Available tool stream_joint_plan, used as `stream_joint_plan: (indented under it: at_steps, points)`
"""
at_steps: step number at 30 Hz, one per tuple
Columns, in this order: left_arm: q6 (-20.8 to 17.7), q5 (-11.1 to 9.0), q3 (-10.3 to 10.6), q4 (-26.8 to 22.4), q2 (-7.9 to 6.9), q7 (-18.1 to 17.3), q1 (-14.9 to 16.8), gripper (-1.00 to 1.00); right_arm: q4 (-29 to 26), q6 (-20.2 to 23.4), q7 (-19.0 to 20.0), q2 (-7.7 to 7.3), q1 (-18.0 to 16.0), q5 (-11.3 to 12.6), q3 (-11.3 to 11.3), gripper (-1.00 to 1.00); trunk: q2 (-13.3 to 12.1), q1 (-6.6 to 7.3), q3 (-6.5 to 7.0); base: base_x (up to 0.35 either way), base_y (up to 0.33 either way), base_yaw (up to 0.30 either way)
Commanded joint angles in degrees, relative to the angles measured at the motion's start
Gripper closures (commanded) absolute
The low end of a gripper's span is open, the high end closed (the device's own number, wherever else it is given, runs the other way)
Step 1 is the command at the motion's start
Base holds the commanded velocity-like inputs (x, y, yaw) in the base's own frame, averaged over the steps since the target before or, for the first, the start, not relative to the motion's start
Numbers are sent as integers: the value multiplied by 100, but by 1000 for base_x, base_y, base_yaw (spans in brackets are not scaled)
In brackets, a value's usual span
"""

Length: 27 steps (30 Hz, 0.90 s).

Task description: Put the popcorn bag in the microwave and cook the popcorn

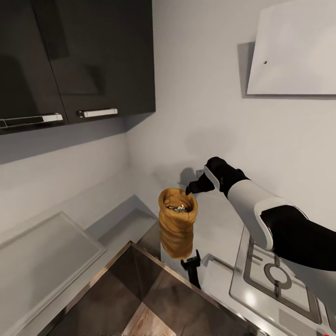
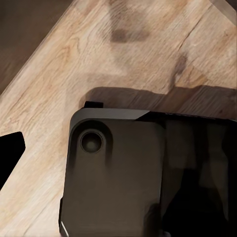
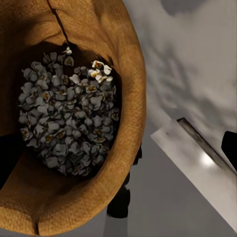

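Tan popcorn bag [image 1: 176, 228] aloft over the bench, popcorn [image 3: 69, 116] inside it.

Brown ridged paper hangs in the air beside the right gripper [image 1: 198, 185], above the sink [image 1: 140, 294] edge and the grey bench [image 1: 219, 275], with the gas hob [image 1: 275, 275] to one side. I cannot tell from these views how far the right jaws stand apart, or whether they pinch the rim. The right wrist view looks down into the sack at a heap of pale and greyish bits. Whether these are cooked is uncertain, and no microwave appears, so loading and heating may remain. The left wrist view shows wood floor [image 2: 59, 64] and dark robot body.
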<state>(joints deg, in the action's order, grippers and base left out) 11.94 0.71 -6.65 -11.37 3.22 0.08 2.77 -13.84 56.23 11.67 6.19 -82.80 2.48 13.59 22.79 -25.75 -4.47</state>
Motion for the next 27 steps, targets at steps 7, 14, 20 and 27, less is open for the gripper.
stream_joint_plan:
  at_steps: [7,14,20,27]
  points:
    - [19,8,-31,3,3,1,5,-100,-5,19,11,-1,8,24,47,-100,13,-3,-76,0,0,0]
    - [19,10,-29,3,3,1,5,-100,12,11,11,10,67,24,47,-100,13,-3,-135,0,0,0]
    - [19,11,-29,3,3,1,5,-100,16,4,11,13,112,24,47,-100,13,-3,-145,0,0,0]
    - [19,9,-29,3,3,1,5,-100,21,-9,11,17,180,24,47,-100,13,-3,-146,0,0,0]
